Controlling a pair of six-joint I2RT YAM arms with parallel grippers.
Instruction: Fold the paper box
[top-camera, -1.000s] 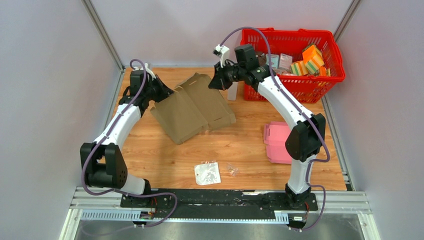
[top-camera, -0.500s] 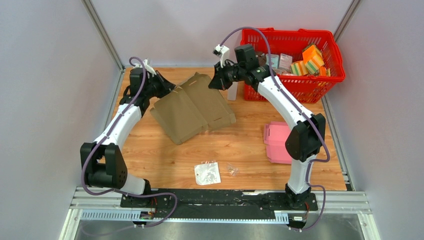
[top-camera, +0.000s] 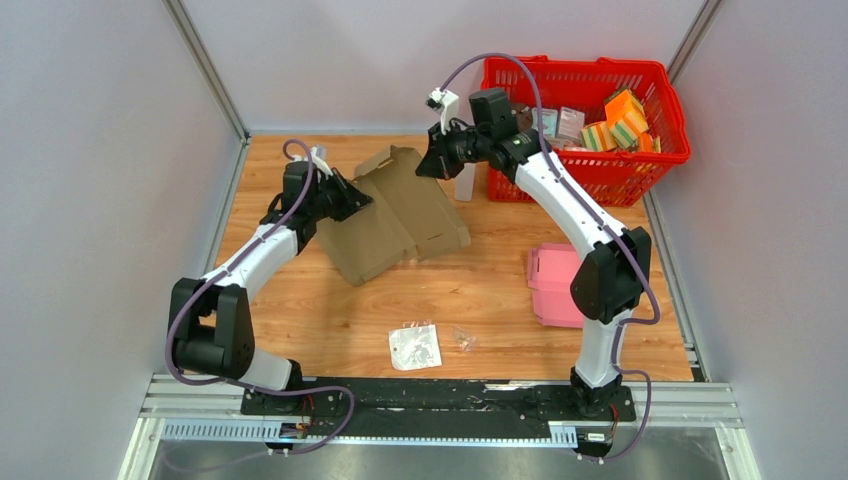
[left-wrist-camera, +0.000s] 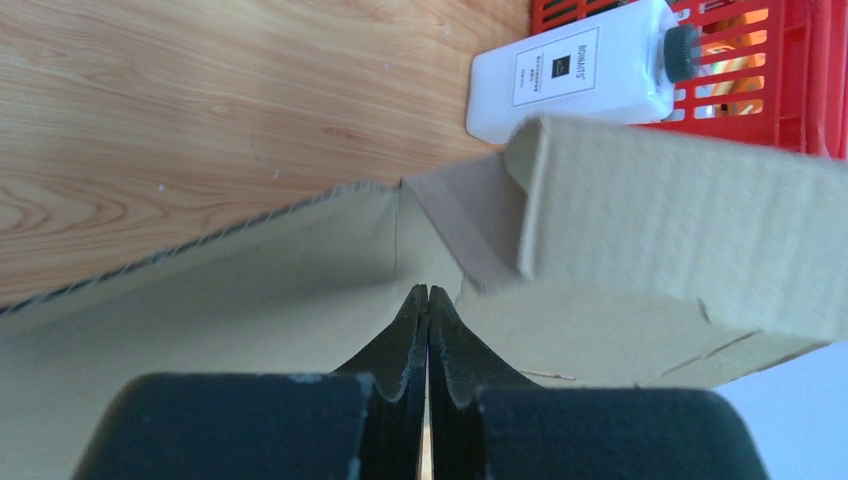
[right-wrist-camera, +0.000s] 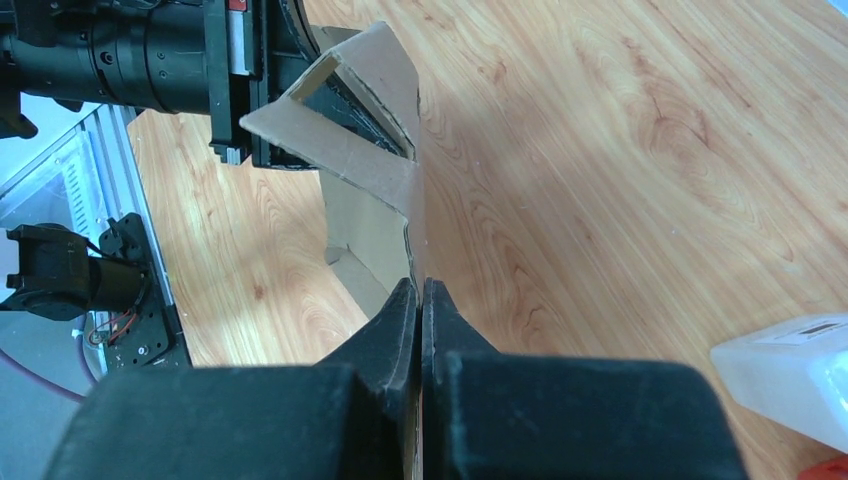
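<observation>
Two loose items, a clear packet (top-camera: 414, 347) and a pink box (top-camera: 555, 285), are left nearer than the paper box (top-camera: 400, 215), apart from the work. The paper box is held half-open above the wooden table (top-camera: 480, 290). Its left panel is propped by the left gripper (left-wrist-camera: 428, 300), whose fingers are pressed together at the inner crease; whether card is pinched cannot be told. Its far flap is clamped between the closed fingers of the right gripper (right-wrist-camera: 420, 290), apparently to steady the fold. Just beyond the box are seen a white bottle (left-wrist-camera: 570, 70), the brand name on its white label readable, and a red basket (top-camera: 580, 63).
</observation>
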